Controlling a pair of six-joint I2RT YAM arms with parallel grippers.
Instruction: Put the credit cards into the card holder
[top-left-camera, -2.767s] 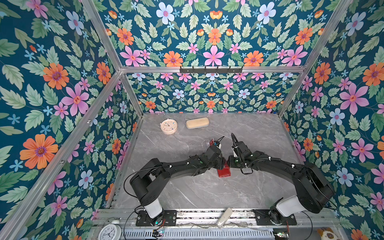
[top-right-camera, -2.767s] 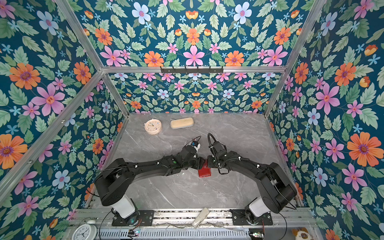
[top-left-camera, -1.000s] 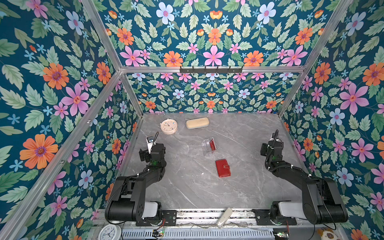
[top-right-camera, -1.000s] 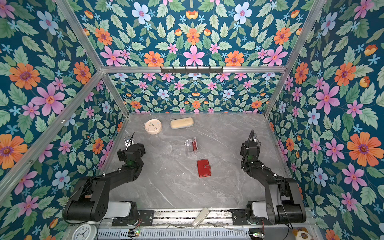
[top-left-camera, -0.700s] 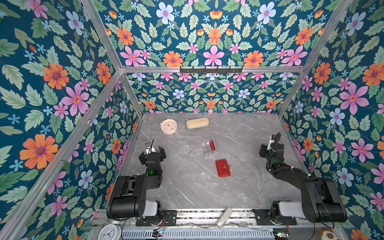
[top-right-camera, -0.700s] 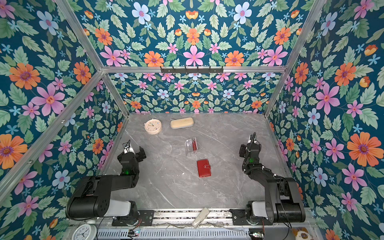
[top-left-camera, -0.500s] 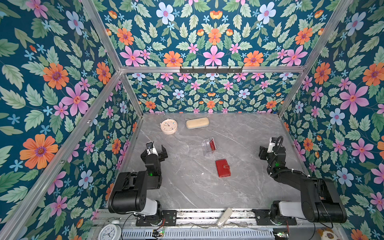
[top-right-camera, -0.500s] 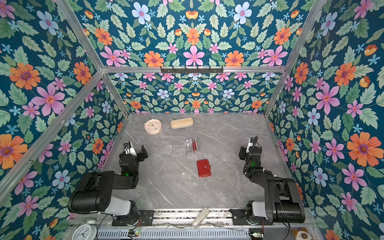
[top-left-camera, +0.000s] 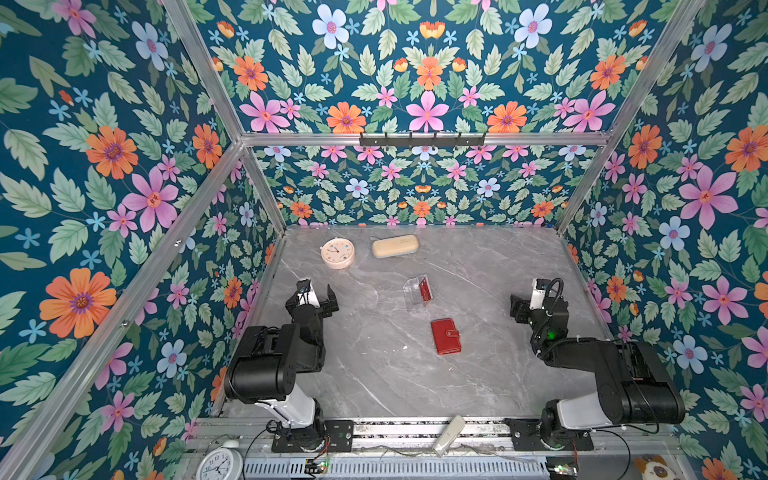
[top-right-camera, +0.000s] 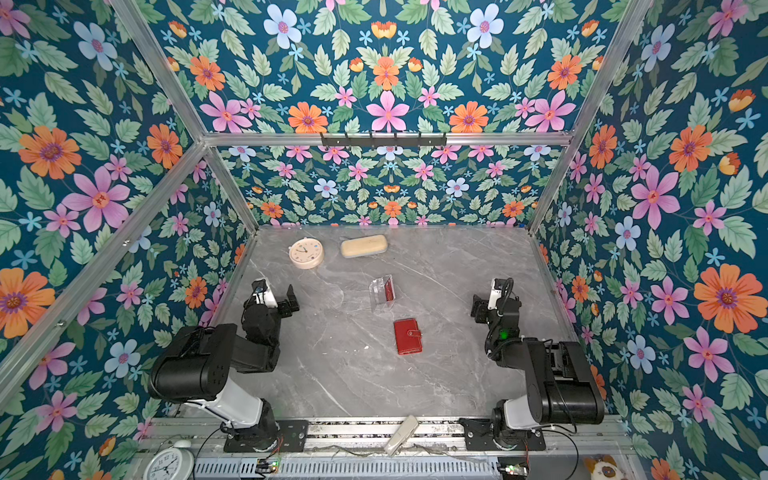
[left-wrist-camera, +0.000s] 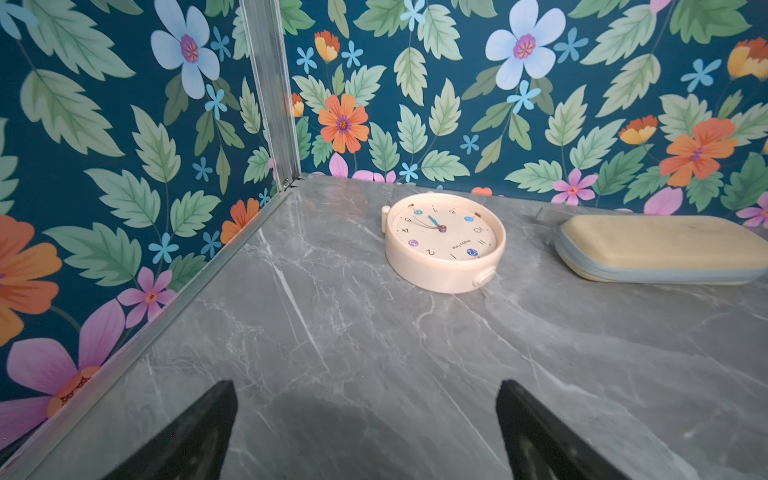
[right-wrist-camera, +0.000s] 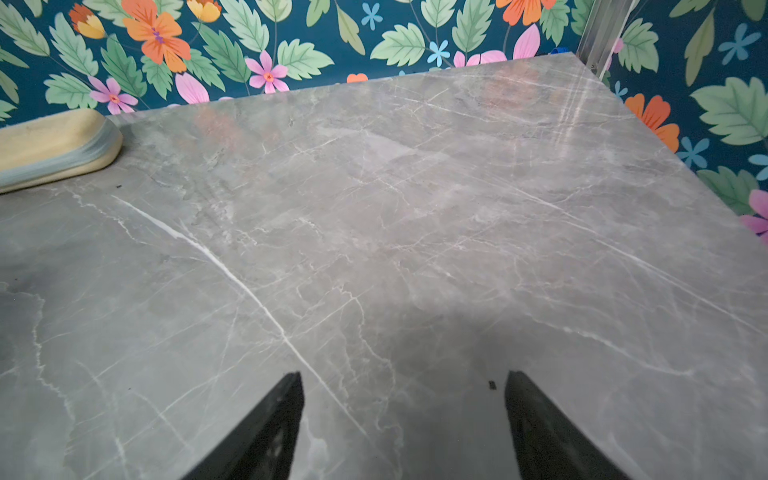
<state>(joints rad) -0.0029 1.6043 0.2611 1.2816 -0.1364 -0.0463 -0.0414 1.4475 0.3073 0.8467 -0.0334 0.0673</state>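
Both arms now sit folded at the left and right edges of the table (top-left-camera: 498, 270). A few seconds ago they were meeting in the middle, over the card holder (top-left-camera: 412, 294) and the red wallet (top-left-camera: 445, 336). The left gripper (left-wrist-camera: 365, 386) has its jaws spread wide with nothing between them. The right gripper (right-wrist-camera: 403, 374), narrower a second ago, is still opening and just as empty.

The clear holder stands alone mid-table with a red card (top-left-camera: 424, 289) upright inside it, and the wallet lies shut just nearer. No card lies loose on the marble in either top view (whether the blue and dark cards sit behind the red one is too small to tell). Pulling back empty-handed suggests the inserting is finished, or nearly so. The clock (top-left-camera: 337, 252) and the beige case (top-left-camera: 395, 246) lie far back, well apart from the holder.
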